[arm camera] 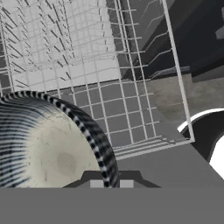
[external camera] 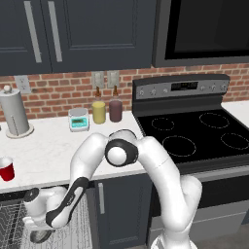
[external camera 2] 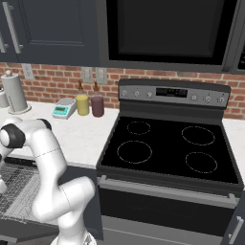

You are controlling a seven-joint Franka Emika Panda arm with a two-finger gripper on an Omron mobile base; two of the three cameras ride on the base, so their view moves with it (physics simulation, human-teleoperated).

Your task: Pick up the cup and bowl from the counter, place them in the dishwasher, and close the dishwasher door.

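step in hand: bowl going into the dishwasher. arm folded down low at the left of the left base view, tool (external camera: 35, 228) down among the wire rack (external camera: 12, 221) of the open dishwasher (external camera 2: 19, 191). tool is clenched narrow on the rim of the bowl (arm camera: 52, 148); hand view shows the two dark tips right at the rim edge, one either side, so i read it as a rim pinch, bowl not let go yet.

where things are: bowl sits under the hand, over the rack grid, grey underside just peeking below the hand in the left base view (external camera: 40, 237). can't tell if it touches the wires or hangs just above. cup (external camera: 6, 168) on the white tabletop (external camera: 48, 146), far left, well apart from the tool, upright.

orientation: bowl round, so no real long axis; its axis of symmetry runs roughly along the tool's approach. open side faces the hand cam, pale inside visible, so mouth up-ish w/ rim gripped on the near side. cup: mouth up, long axis vertical, taper narrowing to base.

next move, my guess: lower till bowl rests on rack, release, lift clear w/o snagging wires. then over to cup, same drop, then door shut. risk: bowl tips when released if not seated flat.
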